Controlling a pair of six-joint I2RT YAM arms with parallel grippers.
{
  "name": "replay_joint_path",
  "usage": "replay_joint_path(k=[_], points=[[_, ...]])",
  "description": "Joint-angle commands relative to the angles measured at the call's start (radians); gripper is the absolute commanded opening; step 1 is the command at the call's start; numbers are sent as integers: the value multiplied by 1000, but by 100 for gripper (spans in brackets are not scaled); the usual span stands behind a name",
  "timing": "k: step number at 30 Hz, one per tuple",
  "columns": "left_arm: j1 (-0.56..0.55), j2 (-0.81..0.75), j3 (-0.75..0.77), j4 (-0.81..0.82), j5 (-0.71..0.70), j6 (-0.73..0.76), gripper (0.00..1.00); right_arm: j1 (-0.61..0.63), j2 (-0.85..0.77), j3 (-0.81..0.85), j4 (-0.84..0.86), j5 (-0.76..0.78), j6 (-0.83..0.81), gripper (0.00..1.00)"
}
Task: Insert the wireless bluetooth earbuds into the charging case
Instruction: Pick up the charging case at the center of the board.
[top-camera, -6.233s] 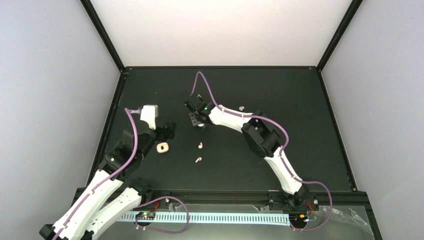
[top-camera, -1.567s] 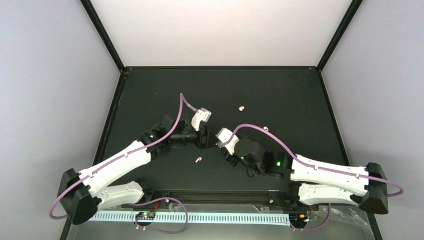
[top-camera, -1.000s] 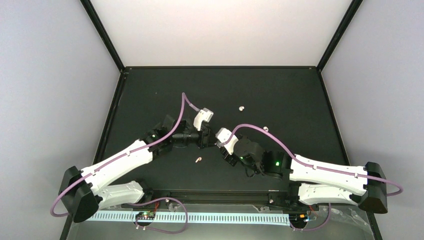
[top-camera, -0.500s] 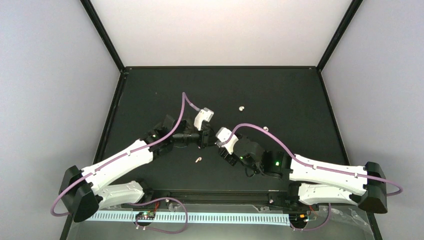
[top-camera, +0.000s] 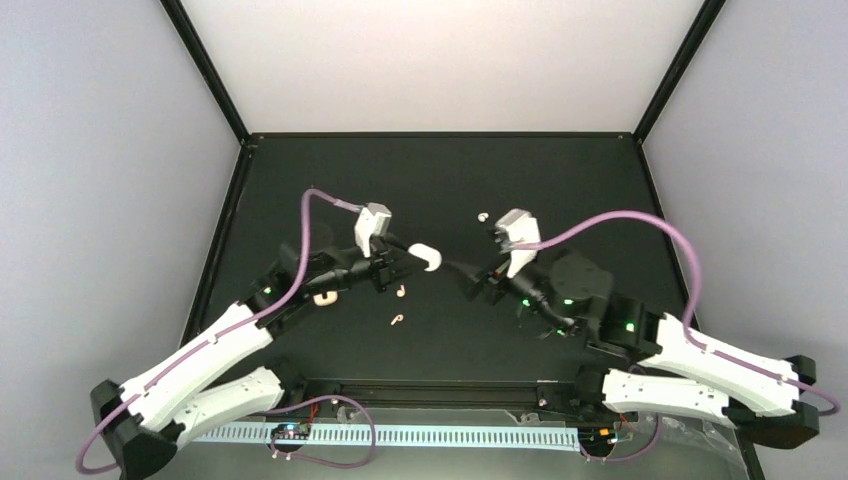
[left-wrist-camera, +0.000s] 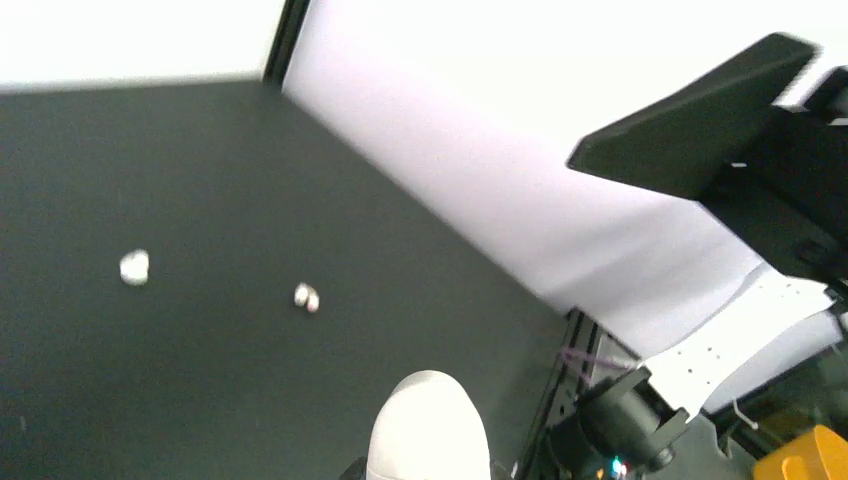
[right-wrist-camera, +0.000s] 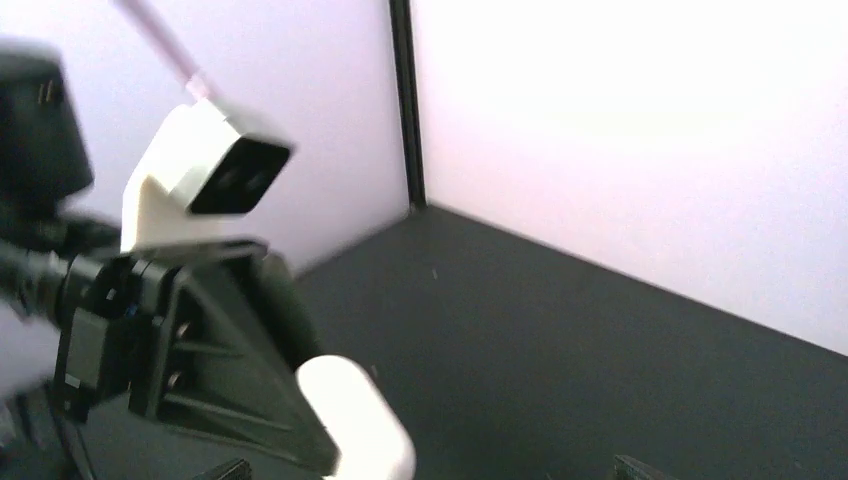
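Overhead, a black surface (top-camera: 560, 180) boxed in by pale walls (top-camera: 100, 200), with purple cables (top-camera: 640, 213) looping over both arms. Between the two hands, a white, rounded earbud charging case, pinched at one end in the left hand (top-camera: 406, 263), free end jutting toward the right hand (top-camera: 468, 276). Bulk of the left arm (top-camera: 220, 340) lying across the near-left part of the surface and covering one edge of the other charging case (top-camera: 323, 297).

Left arm stretched in from the near left corner, forearm low and slanting toward the middle, hand clamped shut on the white case. Right arm (top-camera: 700, 350) coming in from the near right, elbow folded, hand pointing left at the white case, jaws spread wide and holding nothing. In its own wrist view, just the tips of those jaws at the bottom edge, far apart, with the white case and the left hand filling the lower left.

Other charging case flat on the surface, just beside the left forearm on its near side, well behind that hand's tips. Nearest earbud (top-camera: 401, 291) just on the near side of the left hand, apart from it. Second earbud (top-camera: 397, 320) a little nearer the bases. Far earbud (top-camera: 483, 216) beyond the right hand, close by its white wrist camera (top-camera: 515, 225). These three and a fourth, hidden overhead behind the right hand, loose on the surface, apart from the cases (lid position too small to tell).
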Motion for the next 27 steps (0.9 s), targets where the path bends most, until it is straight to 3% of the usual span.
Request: replay_joint_path(k=[1, 8, 18, 27], points=[[9, -134, -31, 160, 22, 88, 2, -28, -84, 23, 113, -43, 148, 93], [9, -278, -151, 394, 259, 209, 2, -30, -15, 90, 83, -179, 169, 93], [9, -327, -159, 410, 379, 165, 2, -29, -16, 92, 29, -435, 93, 93], [9, -303, -166, 451, 435, 143, 2, -29, 40, 124, -20, -522, 76, 93]])
